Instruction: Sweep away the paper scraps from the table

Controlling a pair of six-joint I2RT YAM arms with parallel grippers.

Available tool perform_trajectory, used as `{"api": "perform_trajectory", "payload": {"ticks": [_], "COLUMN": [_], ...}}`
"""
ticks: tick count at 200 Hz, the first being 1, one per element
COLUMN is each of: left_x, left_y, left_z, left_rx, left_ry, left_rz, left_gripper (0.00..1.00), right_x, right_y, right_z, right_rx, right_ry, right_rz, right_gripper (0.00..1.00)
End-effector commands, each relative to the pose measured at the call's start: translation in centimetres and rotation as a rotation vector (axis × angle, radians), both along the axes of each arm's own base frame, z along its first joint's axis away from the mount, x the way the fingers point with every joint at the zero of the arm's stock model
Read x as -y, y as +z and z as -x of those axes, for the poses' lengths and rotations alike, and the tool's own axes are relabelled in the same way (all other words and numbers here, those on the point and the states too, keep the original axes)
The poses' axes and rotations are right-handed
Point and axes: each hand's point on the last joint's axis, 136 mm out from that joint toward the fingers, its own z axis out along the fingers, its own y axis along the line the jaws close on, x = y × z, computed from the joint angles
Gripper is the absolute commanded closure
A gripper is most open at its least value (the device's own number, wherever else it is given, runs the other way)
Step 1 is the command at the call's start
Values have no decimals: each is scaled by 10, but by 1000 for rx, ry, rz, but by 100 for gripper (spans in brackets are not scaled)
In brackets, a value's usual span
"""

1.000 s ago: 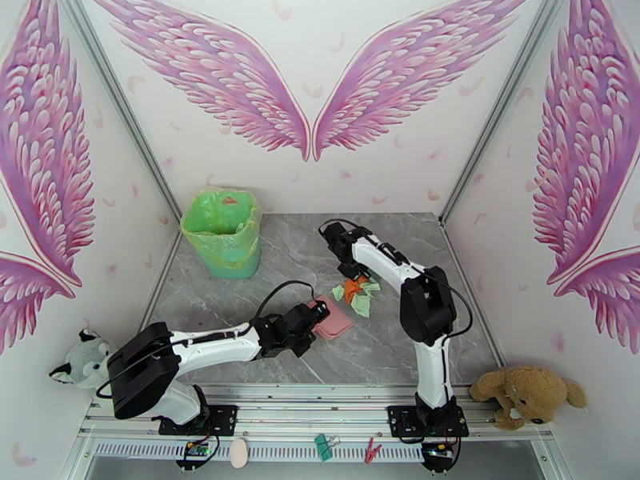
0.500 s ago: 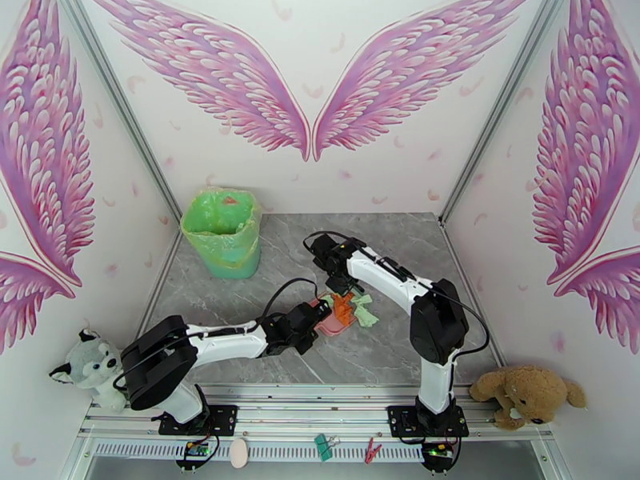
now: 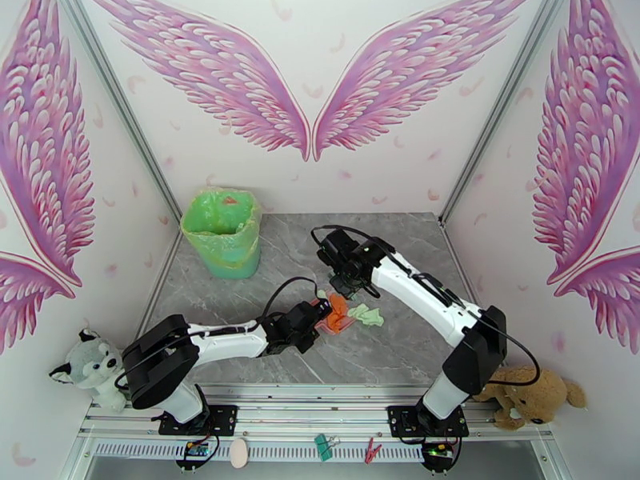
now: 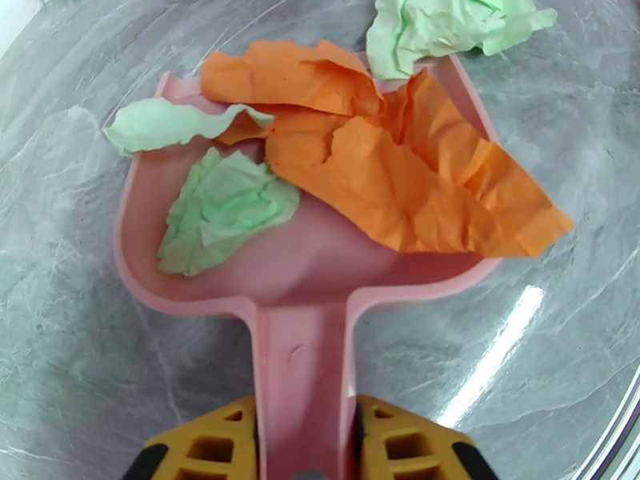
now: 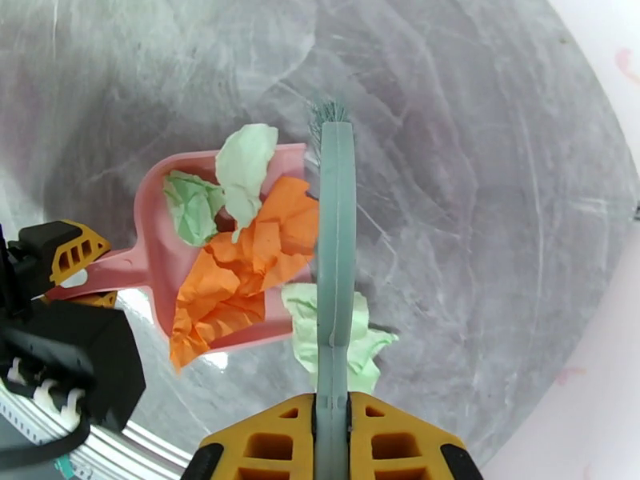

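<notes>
Top external view shows the sweep paying off. A second ago the crumpled mint-green and orange paper scraps (image 3: 340, 307) lay heaped just outside the mouth of the pink plastic dustpan (image 4: 312, 274), and its floor was nearly bare; now most of the heap sits inside it. The right arm has swung its elbow out to the right and drawn the teal-green hand brush (image 5: 334, 234) in against the pan's mouth, while the left arm has eased the pan forward to meet it. By that showing, the gathering is nearly done.

The left tool (image 4: 306, 442) is clamped on the dustpan's handle. The right tool (image 5: 332, 430) is clamped on the brush's thin handle.

In the left wrist view, a large creased orange sheet (image 4: 400, 194) lies across the pan's floor, one corner hanging past the right rim. A wrinkled mint wad (image 4: 224, 206) rests on the floor near the left wall, and a flatter mint strip (image 4: 172, 126) drapes over the left rim.

One mint scrap (image 5: 352, 346) is not yet in. It lies on the grey marble-patterned tabletop (image 3: 400, 354) just beside the pan's lip, under the brush, and probably needs one more stroke.
</notes>
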Motion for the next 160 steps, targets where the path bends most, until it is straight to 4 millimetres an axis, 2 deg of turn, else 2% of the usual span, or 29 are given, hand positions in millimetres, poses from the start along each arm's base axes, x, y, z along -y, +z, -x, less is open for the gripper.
{"api": "perform_trajectory", "payload": {"ticks": [1, 25, 48, 92, 121, 160], "left_x": [-9, -14, -17, -17, -13, -3], "left_y": [-15, -18, -20, -23, -23, -24], "left_z": [15, 26, 38, 53, 57, 58], "left_rx": [-55, -61, -67, -81, -86, -84], "left_ry": [-32, -51, -72, -121, -154, -186], "left_rz": [-46, -93, -111, -120, -126, -115], "left_gripper": [100, 100, 100, 100, 100, 100], "right_x": [28, 53, 77, 112, 121, 114], "right_y": [19, 19, 9, -6, -25, -47], "right_z": [-7, -8, -5, 11, 31, 44], "right_rx": [76, 109, 113, 89, 13, -41], "right_ry": [-120, -211, -293, -411, -446, -483], "right_rz": [48, 111, 183, 304, 337, 254], "right_gripper": [100, 100, 100, 100, 100, 100]}}
